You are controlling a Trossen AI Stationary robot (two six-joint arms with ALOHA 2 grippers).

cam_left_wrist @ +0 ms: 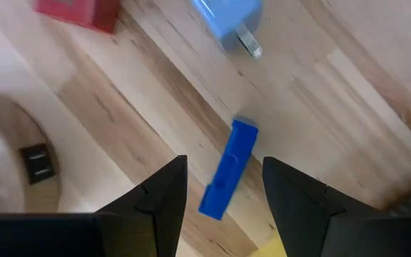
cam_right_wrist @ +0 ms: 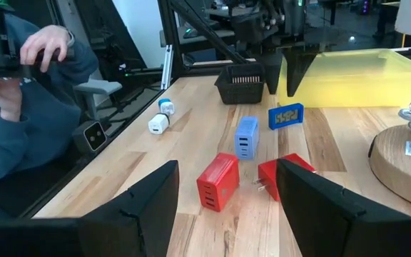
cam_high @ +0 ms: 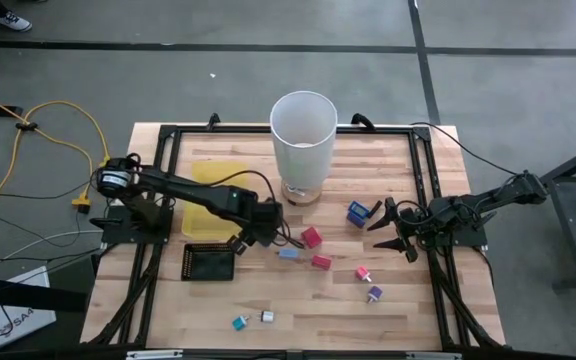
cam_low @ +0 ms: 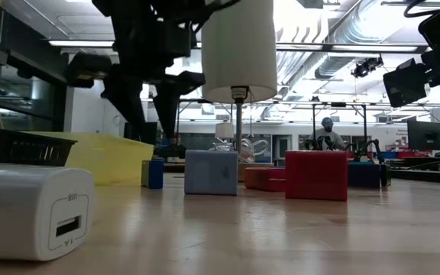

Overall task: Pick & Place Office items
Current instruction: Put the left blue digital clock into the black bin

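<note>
From above, you see a pale butcher-block table (cam_high: 408,310) framed by black rails, on grey floor with a yellow cable off its left side. Your left gripper (cam_high: 251,238) hangs to the right of the yellow tray (cam_high: 211,175) and the black mesh tray (cam_high: 208,262), with the white lamp (cam_high: 304,135) just beyond it. The office items lie mostly between your two grippers: a light blue piece (cam_high: 288,254) and two red ones (cam_high: 311,237) beside the left gripper, a dark blue one (cam_high: 357,212) just off the right gripper (cam_high: 393,228), which waits partly open near the right rail. Bare wood lies along the near edge, apart from a teal and a white piece (cam_high: 266,317).

At table level, a white charger (cam_low: 33,210) sits closest to the lens, then a light blue block (cam_low: 211,172) and a red block (cam_low: 316,175). Behind is an open lab with bright ceiling lights and a person far back.

In your left wrist view, the fingers (cam_left_wrist: 155,203) stand apart on either side of a flat blue piece (cam_left_wrist: 228,168) lying on the wood; whether they touch it cannot be told.

In your right wrist view, the spread fingers (cam_right_wrist: 145,207) frame two red pieces (cam_right_wrist: 217,181) on the table, and a person in a dark sleeve (cam_right_wrist: 20,135) sits past the table's edge.
</note>
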